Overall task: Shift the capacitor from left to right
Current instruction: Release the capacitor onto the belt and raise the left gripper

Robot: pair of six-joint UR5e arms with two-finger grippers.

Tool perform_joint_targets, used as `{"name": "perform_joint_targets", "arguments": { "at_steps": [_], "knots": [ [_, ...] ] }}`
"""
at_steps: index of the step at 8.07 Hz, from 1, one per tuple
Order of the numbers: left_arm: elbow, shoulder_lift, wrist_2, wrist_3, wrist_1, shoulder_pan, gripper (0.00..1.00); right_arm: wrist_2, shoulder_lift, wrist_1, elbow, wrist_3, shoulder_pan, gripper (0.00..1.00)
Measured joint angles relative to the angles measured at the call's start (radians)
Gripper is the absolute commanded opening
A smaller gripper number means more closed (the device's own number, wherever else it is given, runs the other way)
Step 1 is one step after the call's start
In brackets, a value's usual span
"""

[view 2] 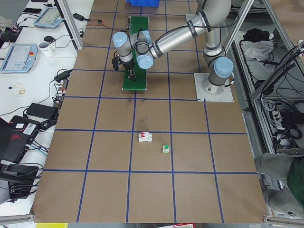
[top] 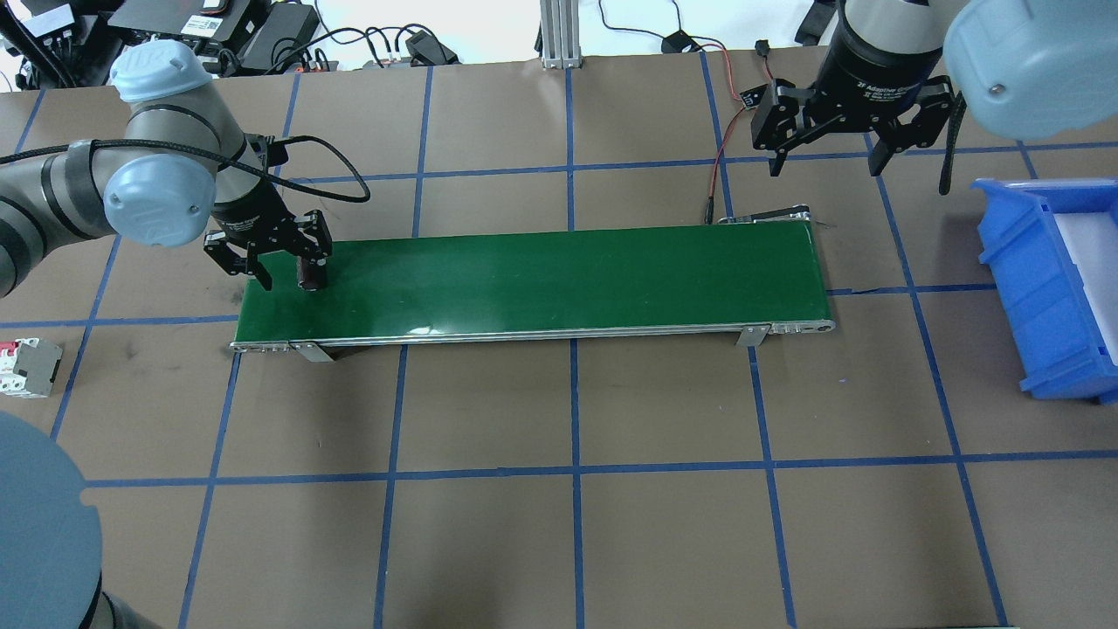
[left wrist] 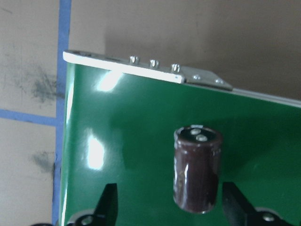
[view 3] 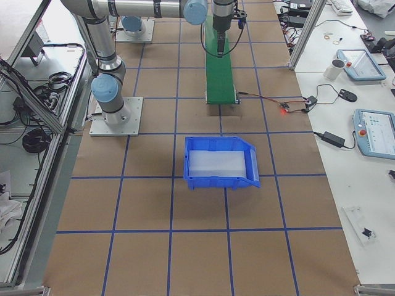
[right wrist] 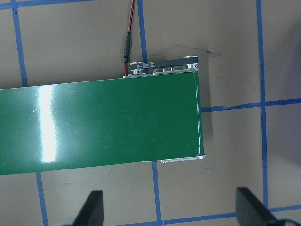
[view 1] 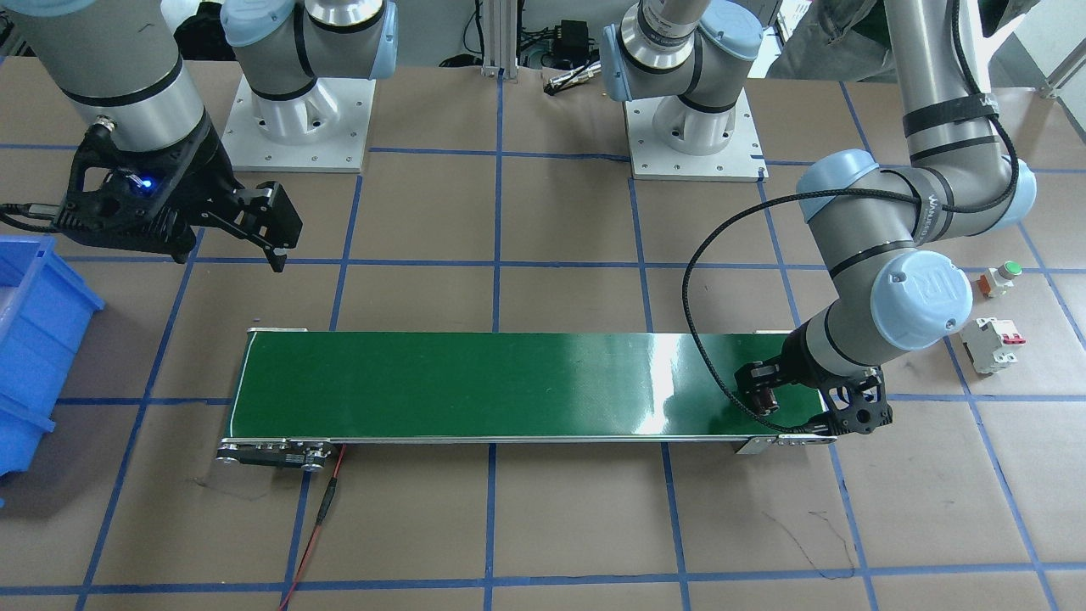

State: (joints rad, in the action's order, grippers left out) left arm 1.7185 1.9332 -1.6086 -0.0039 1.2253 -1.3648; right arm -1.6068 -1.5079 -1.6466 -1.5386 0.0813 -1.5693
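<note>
The capacitor [left wrist: 197, 169], a stubby dark brown cylinder in a glossy sleeve with two metal terminals on its flat end, lies on its side on the smooth green conveyor belt [top: 568, 275] at its left end. The left gripper [top: 286, 278] straddles it, its black fingers [left wrist: 109, 203] spread wide and not clamping. The right gripper [top: 825, 164] hangs near the belt's right end, on the far side, jaws also wide apart. A blue plastic bin [top: 1013, 262] sits further right. A white circuit breaker [top: 26, 367] lies on the brown paper-covered table [top: 568, 524] at the left edge.

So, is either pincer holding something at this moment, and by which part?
Nothing is held. The left pincer is open around the capacitor, lying on the belt; the right pincer is empty.
</note>
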Motion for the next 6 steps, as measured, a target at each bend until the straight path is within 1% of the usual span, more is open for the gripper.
{"name": "perform_joint_targets", "arguments": {
  "at_steps": [1,2,4,5,6],
  "knots": [
    [-0.024,-0.006,-0.014,0.000,0.069,0.000,1.00,0.000,0.000,0.000,0.000,0.000,0.000,1.00],
    [-0.077,-0.010,-0.019,0.001,0.147,0.000,1.00,0.000,0.000,0.000,0.000,0.000,0.000,1.00],
    [-0.214,-0.013,-0.022,0.002,0.302,0.000,1.00,0.000,0.000,0.001,0.000,0.000,0.000,1.00],
    [-0.255,-0.020,-0.021,0.004,0.336,0.001,1.00,0.000,0.000,0.000,0.000,-0.001,0.000,1.00],
    [-0.274,-0.028,-0.021,0.005,0.348,0.004,1.00,0.001,0.000,0.000,0.000,-0.003,0.000,1.00]
  ]
}}
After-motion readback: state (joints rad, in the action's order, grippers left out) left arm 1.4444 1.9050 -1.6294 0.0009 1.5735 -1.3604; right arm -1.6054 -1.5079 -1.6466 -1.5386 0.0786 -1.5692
